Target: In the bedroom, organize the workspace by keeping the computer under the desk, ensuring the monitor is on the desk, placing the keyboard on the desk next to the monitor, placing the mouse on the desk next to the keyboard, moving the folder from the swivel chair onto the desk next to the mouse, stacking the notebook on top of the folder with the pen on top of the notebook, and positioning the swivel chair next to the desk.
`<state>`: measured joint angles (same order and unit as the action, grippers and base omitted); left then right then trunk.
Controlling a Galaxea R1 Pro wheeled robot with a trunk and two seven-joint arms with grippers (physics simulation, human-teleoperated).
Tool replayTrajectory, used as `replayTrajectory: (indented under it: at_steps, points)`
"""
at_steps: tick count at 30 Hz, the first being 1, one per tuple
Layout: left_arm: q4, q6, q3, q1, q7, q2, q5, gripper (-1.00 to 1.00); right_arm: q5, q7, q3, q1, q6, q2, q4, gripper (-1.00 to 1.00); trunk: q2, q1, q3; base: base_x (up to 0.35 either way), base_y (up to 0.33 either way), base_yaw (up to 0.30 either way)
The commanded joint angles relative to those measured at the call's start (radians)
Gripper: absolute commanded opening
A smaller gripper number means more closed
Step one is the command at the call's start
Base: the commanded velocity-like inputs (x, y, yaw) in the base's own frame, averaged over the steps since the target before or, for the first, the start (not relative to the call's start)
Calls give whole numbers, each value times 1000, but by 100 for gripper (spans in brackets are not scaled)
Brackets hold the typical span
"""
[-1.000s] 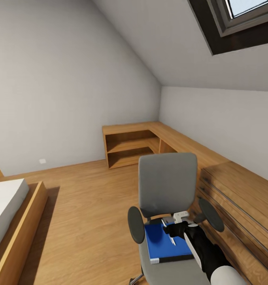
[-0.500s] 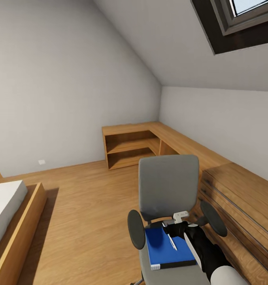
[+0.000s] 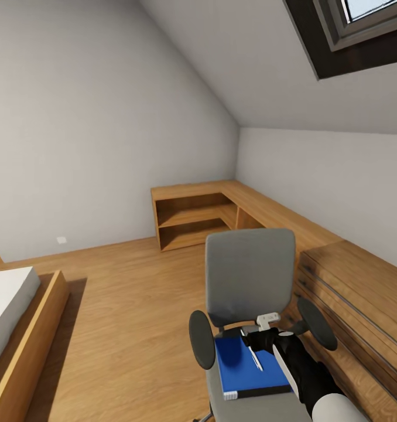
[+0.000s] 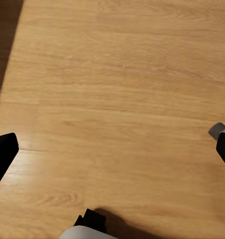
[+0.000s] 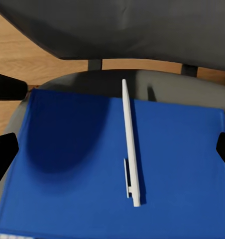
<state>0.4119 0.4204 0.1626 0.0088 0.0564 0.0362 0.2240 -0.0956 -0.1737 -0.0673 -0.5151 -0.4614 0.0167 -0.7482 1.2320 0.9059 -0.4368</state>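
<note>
pen [image 5: 131, 149] on folder [image 5: 67, 169], just below open right hand [image 3: 258, 339].

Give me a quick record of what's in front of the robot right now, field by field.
Chair: grey swivel chair, beside a low oak chest
On seat: blue folder
On folder: white pen
Right pincer: above the folder, open, holding nothing
Left pincer: over bare wood floor, open
Background: corner shelf unit, bed
</note>
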Motion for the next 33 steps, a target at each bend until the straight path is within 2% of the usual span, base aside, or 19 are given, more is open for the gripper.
replayTrajectory:
  at_steps: [1,11,17,22,26,29,33]
  points:
    - [2,1,-1,0,2,0,4,100,-10,-5,-2,0,-5,1,-2,100,8,4,-4,0,0,0]
    - [3,2,0,0,3,-2,5,100,-11,24,1,-7,-35,-1,8,100,78,42,-35,0,0,0]
    - [8,4,1,0,3,-4,6,100,-10,61,0,-92,-147,-6,13,100,85,46,-39,0,0,0]
    - [8,4,1,0,3,-5,6,100,-10,68,0,-132,-220,-9,14,100,85,46,-39,0,0,0]
    - [8,3,2,0,4,-6,6,100,-9,77,0,-186,-299,-23,39,100,85,46,-39,0,0,0]
    - [8,3,2,0,5,-9,6,100,-9,80,0,-224,-320,-32,85,100,85,46,-39,0,0,0]
    - [13,-2,2,0,3,-23,7,100,-8,81,0,-266,-331,-45,157,100,113,62,-51,0,0,0]
